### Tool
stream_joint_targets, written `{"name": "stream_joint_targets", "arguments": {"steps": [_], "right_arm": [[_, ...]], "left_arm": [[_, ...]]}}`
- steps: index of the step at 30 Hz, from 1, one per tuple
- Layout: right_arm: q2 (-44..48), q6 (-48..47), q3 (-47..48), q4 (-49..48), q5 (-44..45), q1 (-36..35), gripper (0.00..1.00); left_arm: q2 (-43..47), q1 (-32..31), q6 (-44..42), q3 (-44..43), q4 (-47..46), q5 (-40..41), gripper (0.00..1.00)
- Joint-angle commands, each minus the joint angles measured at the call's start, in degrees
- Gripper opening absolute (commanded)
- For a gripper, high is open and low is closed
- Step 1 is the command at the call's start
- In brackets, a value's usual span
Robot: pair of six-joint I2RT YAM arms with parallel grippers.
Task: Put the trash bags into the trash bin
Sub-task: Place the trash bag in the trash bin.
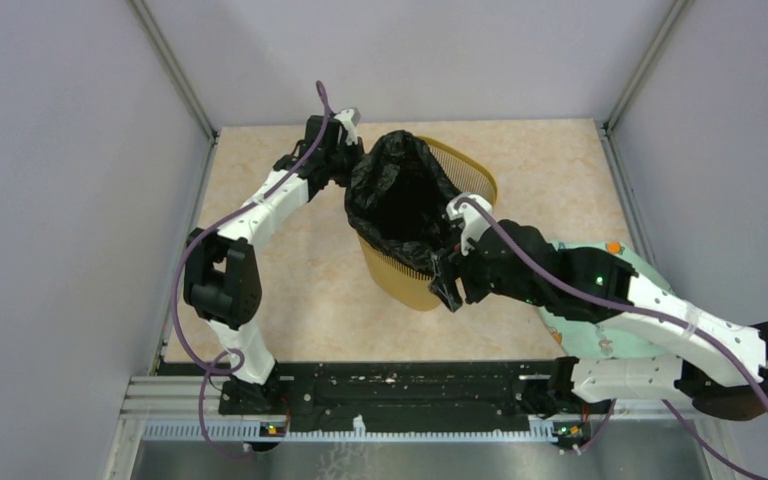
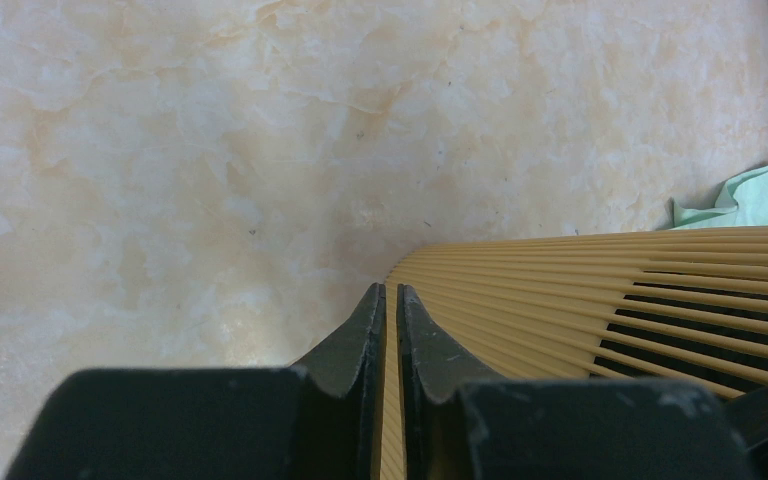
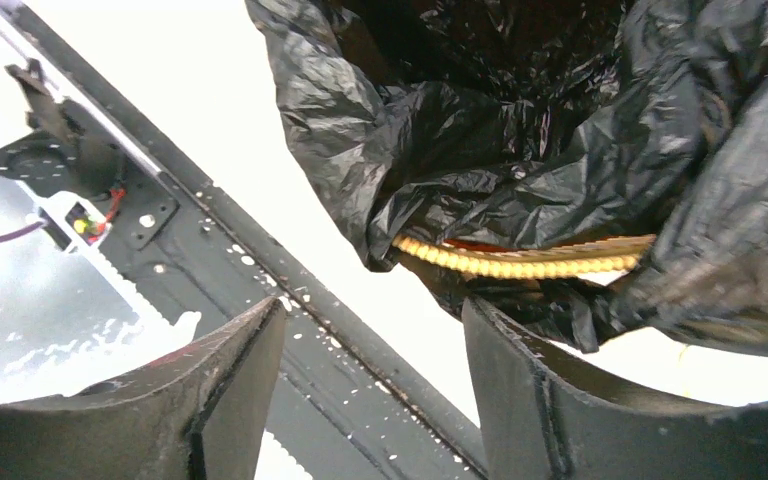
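The mustard-yellow trash bin stands mid-table. A glossy black trash bag sits in its mouth and spills over the rim. My left gripper is at the bin's far-left rim, against the bag's edge. In the left wrist view its jaws are shut to a thin slit, with only the bin's ribbed wall behind it. My right gripper is at the near rim. In the right wrist view it stands open and empty, with the crinkled bag and the yellow rim just beyond its right finger.
A pale green patterned cloth lies under the right arm at the table's right side, and its corner shows in the left wrist view. The black mounting rail runs along the near edge. Grey walls enclose the table on three sides.
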State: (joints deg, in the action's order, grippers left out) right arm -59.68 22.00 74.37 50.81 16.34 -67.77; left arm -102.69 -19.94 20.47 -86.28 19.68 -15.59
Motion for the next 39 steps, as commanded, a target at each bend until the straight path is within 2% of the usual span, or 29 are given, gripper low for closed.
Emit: {"name": "stream_joint_targets", "arguments": {"steps": [1,6,10,13,16,20,24,31,39], "right_arm": [[1.9,-1.4,6.9,4.7,-2.9,-0.3,0.69],[0.9,-1.1,13.0,6.7,-0.5,-0.2,0.69],[-2.6,-2.8,19.6,7.4,4.8,2.3,0.62],[-5.9,-5.8,23.6,5.8,-1.3,10.6,0.55],[-8.9,-9.0,26.3,3.3,-8.8,19.0,0.52],[-14.5,-12.1,29.5,1.1,-14.4,27.4,0.49],[-19.4,-13.6,30.4,-0.3,-18.8,32.4,0.44],[-22.7,-13.3,31.0,-2.1,-22.8,34.7,0.40],[-24.7,-13.0,30.4,-2.5,-22.6,34.9,0.35]], "left_arm": [[-0.2,0.1,-0.9,-2.3,-2.5,-1.1,0.14],[-0.3,0.0,-0.6,-2.4,-2.8,-1.6,0.14],[-0.2,-0.1,-0.4,-2.4,-3.0,-1.9,0.14],[-0.4,-0.2,-0.3,-2.4,-3.1,-2.1,0.14],[-0.4,-0.3,-0.3,-2.5,-3.1,-2.1,0.14],[-0.4,-0.4,-0.2,-2.5,-3.2,-2.1,0.14],[-0.4,-0.5,-0.1,-2.6,-3.4,-2.3,0.14],[-0.5,-0.6,-0.1,-2.9,-3.3,-2.6,0.14],[-0.4,-0.6,-0.1,-3.0,-3.2,-2.8,0.14]]}}
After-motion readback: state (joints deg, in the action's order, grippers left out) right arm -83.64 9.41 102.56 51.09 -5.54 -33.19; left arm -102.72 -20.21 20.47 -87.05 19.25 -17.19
